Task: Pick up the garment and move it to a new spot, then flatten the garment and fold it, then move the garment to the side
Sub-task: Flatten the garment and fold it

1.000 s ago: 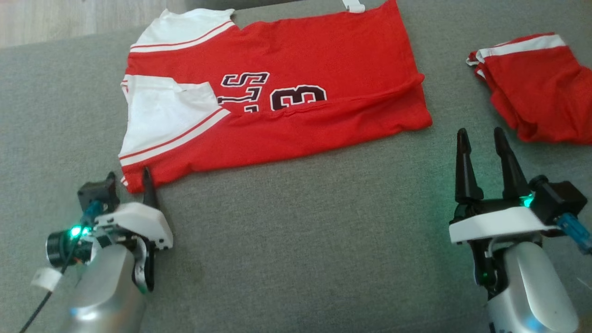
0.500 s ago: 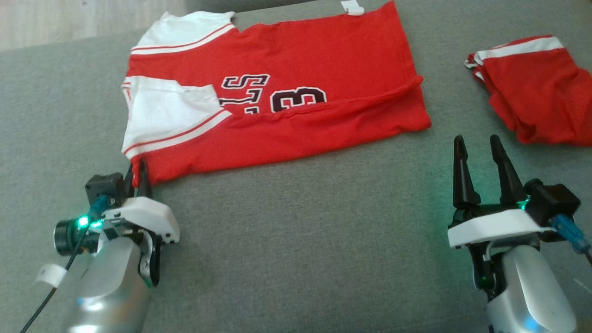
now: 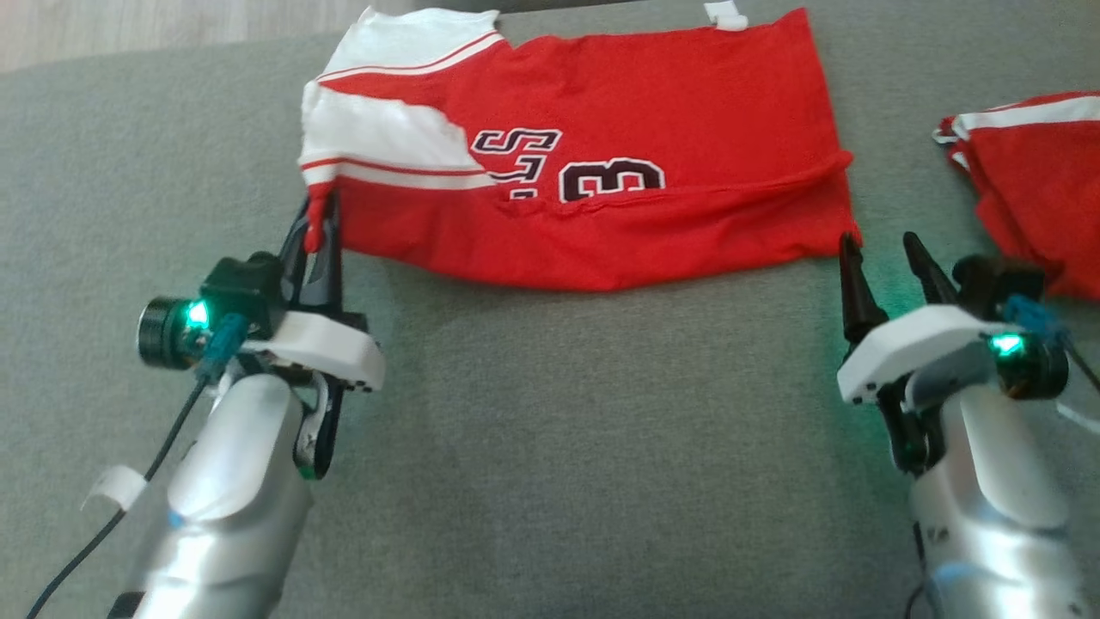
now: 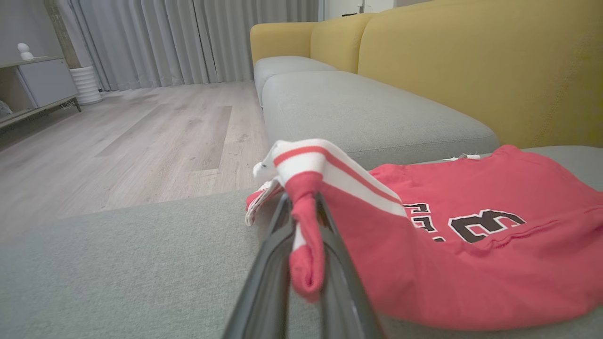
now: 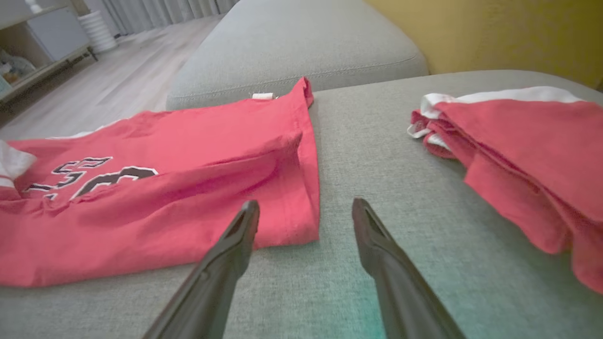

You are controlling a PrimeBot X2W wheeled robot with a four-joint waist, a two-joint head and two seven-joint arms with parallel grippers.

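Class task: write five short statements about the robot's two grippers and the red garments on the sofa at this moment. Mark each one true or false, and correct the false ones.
1. The left gripper is shut on a corner of the red jersey. True.
2. The right gripper is clamped on the jersey's hem. False: its fingers are spread open and grip nothing.
3. A second red garment lies apart from the jersey, on its right. True.
4. The jersey lies on a wooden table. False: it lies on a grey sofa cushion.
5. The sofa's backrest is yellow. True.
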